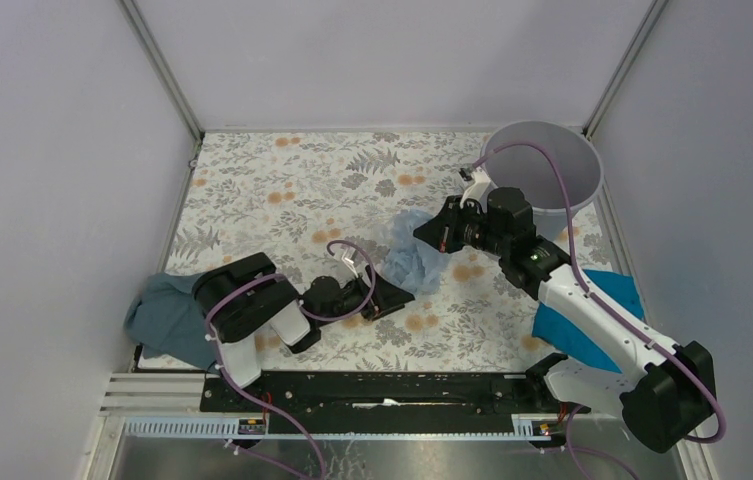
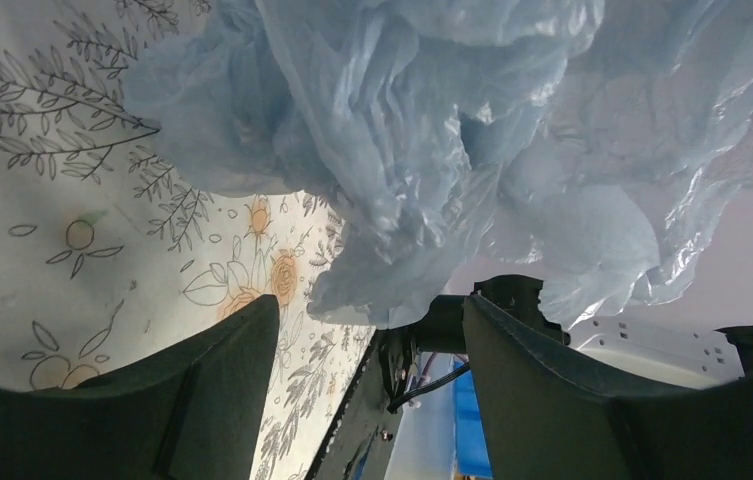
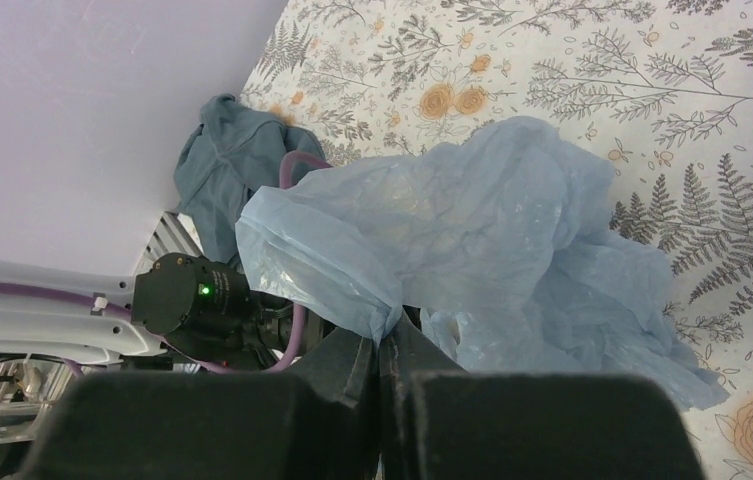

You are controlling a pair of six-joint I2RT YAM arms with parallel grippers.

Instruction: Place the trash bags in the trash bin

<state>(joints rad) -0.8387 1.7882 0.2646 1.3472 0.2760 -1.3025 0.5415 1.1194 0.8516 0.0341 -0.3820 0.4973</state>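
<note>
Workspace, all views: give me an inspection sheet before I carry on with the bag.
Surface: floral table cover, lying flat; no spills seen.
Job's things: trash bag crumpled mid-table, outside the bin; trash bin upright in the far right corner, its visible interior bare.
Clutter: teal-grey cloth at the left edge; bright blue cloth under the right arm.
Grippers: right jaws shut, pinching the bag's film; left jaws open, with the bag just ahead of them and not gripped.
Cables: purple cable loops on both arms; the right arm's cable arcs across the bin's mouth in the top view.
Surroundings: plain pale walls, metal frame posts; nothing else seen.
</note>
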